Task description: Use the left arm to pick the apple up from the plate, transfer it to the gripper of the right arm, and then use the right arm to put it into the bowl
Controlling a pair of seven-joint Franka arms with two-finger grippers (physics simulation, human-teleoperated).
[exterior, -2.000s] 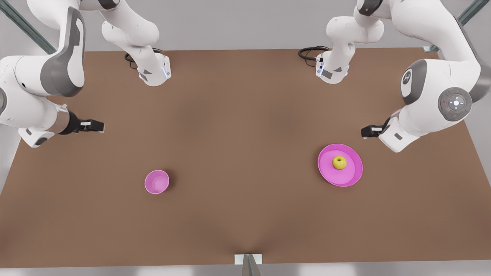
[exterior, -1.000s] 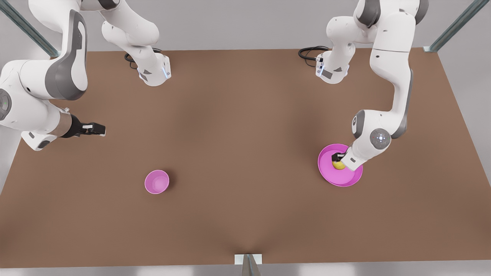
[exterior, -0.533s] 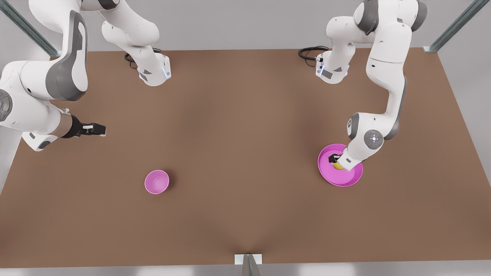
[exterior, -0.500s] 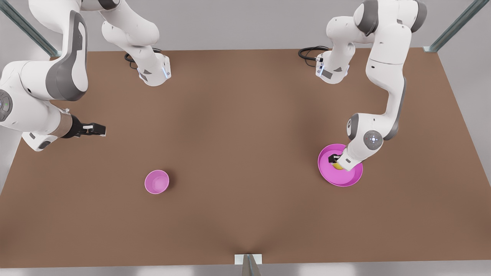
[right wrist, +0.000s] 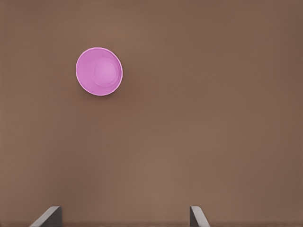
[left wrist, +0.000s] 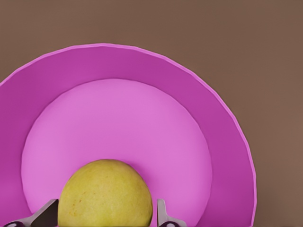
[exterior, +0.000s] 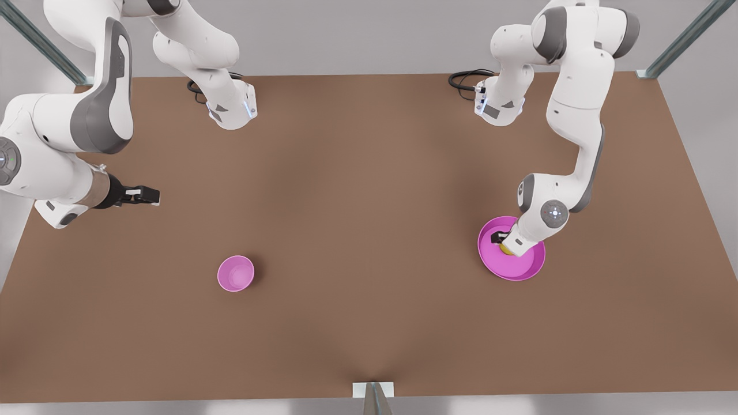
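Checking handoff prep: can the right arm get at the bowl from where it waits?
Probably yes: the right gripper waits open above bare table, and nothing stands between it and the bowl.

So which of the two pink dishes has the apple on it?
The wide shallow plate under the left claw, holding the apple; the small bowl sits empty.

Just a big plain brown table [exterior: 357,230] taking up most of the front view, matte, no marks on it, with a soft darker patch around the middle. Behind it there's a flat light grey wall [exterior: 357,34]. Grey metal struts [exterior: 686,37] run diagonally in both top corners. A black cable [exterior: 464,78] loops on the far edge of the table. At the near edge, dead centre, sits a small white bracket [exterior: 373,389]. Lighting is even, shadows faint.
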